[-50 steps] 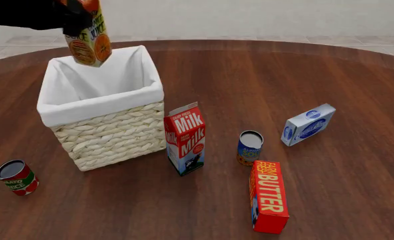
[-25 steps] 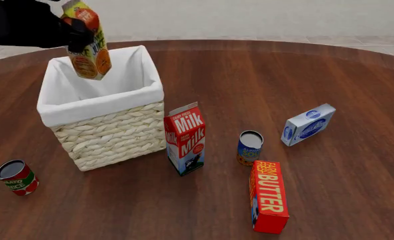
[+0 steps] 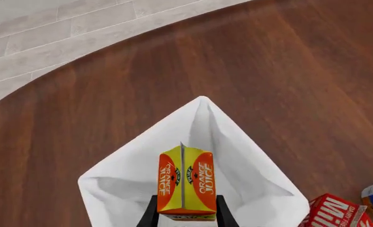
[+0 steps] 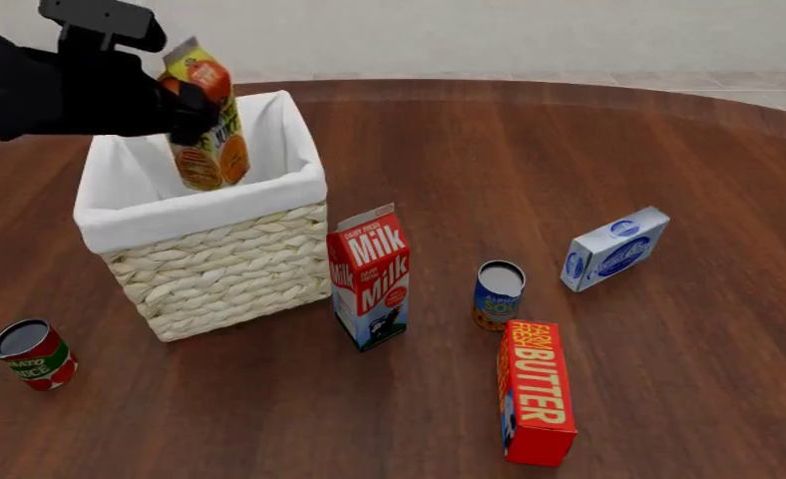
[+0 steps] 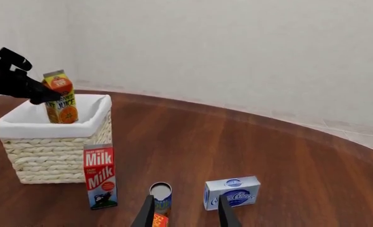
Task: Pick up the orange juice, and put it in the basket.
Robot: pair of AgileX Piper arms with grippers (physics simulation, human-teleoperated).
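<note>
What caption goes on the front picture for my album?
Left tool lowers the orange juice into the basket beside the milk carton.

The orange juice [image 3: 186, 182] carton reads "ORANGE JUICE" in white letters running up its orange panels in the left wrist view; in the front view only "JUICE" can be partly made out on it [image 4: 208, 130]. The red-and-white milk carton [image 4: 370, 277], near the middle of the table, carries "Milk" twice, on its upper and lower front, with small print above that is too fine to read. The red box [image 4: 536, 389] lying toward the table's near right edge reads "BUTTER" in yellow, with smaller lettering beside it that looks like "FARM FRESH". The blue-and-white box [image 4: 614, 248] has script too blurred to read, but the labels on the two cans [image 4: 499, 295] [image 4: 33, 354] can be partly read.
</note>
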